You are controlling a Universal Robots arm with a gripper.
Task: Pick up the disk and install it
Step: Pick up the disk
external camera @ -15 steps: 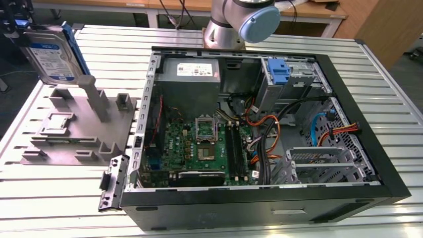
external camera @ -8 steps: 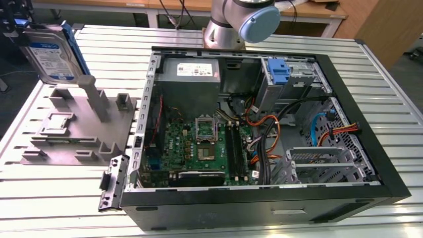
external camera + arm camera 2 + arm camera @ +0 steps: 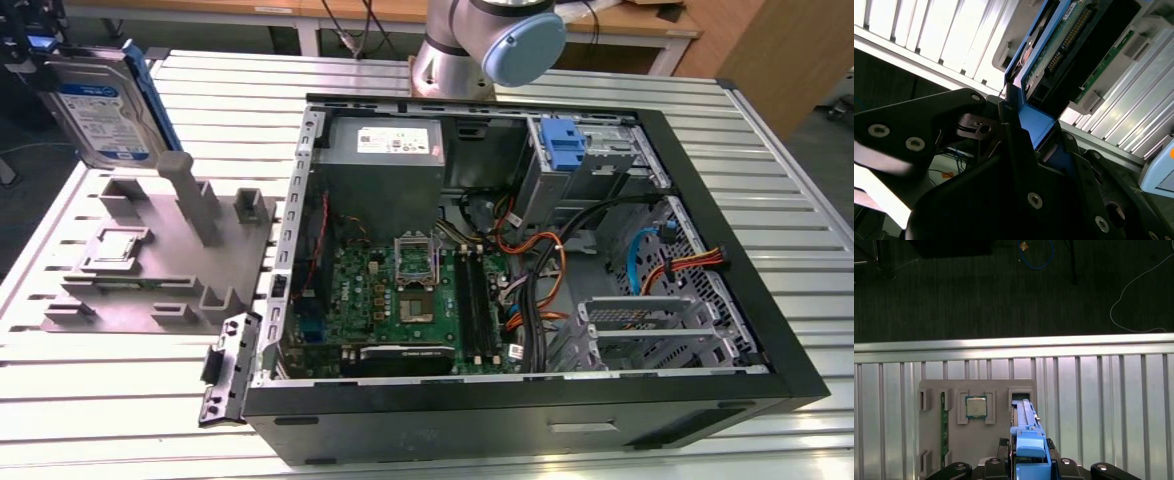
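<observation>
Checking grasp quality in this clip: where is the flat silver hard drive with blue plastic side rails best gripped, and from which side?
Probably at its top end, from above, pinching across its thin side at the blue side rail. The silver hard drive hangs upright beside the grey plastic fixture, so that narrow end faces upward. The black gripper is shut on it.

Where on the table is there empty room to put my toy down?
The bare table left of the computer case in the exterior view, between the grey holder and the table's near edge, is free. So is the strip between the holder and the arm's base. Inside the case is crowded with wires, and the disk hangs over the holder.
</observation>
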